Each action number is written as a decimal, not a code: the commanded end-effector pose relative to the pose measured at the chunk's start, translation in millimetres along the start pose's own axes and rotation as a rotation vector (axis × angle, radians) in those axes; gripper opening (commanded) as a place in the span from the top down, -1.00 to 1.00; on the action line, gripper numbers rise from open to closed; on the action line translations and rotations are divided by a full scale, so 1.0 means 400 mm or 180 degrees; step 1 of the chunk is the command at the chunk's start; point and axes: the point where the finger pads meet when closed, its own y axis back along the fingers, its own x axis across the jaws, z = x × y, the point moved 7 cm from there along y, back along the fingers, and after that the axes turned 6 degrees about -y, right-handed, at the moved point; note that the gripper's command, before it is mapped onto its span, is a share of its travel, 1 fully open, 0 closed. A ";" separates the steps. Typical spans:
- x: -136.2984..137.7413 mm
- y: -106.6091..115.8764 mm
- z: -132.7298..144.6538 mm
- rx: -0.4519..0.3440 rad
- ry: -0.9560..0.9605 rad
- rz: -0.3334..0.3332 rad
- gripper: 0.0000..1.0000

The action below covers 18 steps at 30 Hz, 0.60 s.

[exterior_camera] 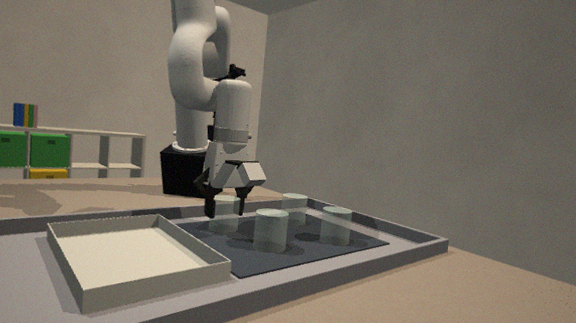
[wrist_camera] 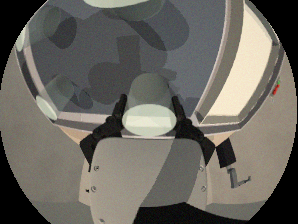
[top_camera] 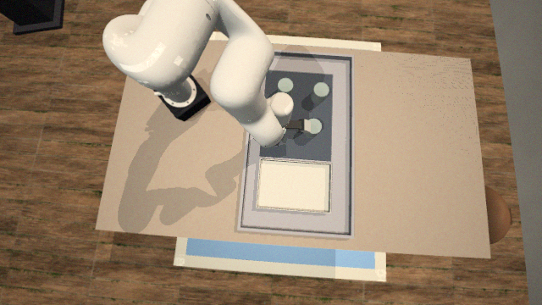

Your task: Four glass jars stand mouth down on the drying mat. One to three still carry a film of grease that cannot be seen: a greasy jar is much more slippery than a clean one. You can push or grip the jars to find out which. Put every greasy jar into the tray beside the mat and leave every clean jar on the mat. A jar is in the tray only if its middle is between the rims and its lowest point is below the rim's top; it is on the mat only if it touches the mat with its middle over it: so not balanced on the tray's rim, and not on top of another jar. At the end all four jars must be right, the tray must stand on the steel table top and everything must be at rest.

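Note:
A clear glass jar (exterior_camera: 224, 222) (wrist_camera: 149, 120) stands mouth down at the robot side of the dark mat (top_camera: 315, 150) (exterior_camera: 262, 264); the arm hides it in the top view. My gripper (exterior_camera: 225, 214) (wrist_camera: 149, 102) points down with one finger on each side of this jar, apparently touching it. A second jar (top_camera: 314, 126) (exterior_camera: 271, 231) stands on the mat toward the front. A third jar (top_camera: 321, 89) (exterior_camera: 335, 227) and a fourth jar (top_camera: 285, 85) (exterior_camera: 294, 210) stand at the mat's end away from the tray. The pale tray (top_camera: 329, 186) (exterior_camera: 155, 285) holds no jar. Grease cannot be seen.
The mat and tray lie side by side inside the grey steel top's raised rim (top_camera: 351, 148) (exterior_camera: 341, 270). The second jar stands close to the gripper. The arm's wrist hangs above the mat. The tray wall faces the mat's edge.

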 end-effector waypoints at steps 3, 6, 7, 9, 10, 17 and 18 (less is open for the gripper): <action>0.000 0.002 -0.002 0.0009 0.0000 0.0000 -0.41; 0.000 0.002 -0.002 0.0009 0.0000 0.0000 -0.41; 0.000 0.002 -0.002 0.0009 0.0000 0.0000 -0.41; 0.000 0.002 -0.002 0.0009 0.0000 0.0000 -0.41; 0.000 0.002 -0.002 0.0009 0.0000 0.0000 -0.41; 0.000 0.002 -0.002 0.0009 0.0000 0.0000 -0.35; 0.000 0.002 -0.002 0.0009 0.0000 0.0000 -0.35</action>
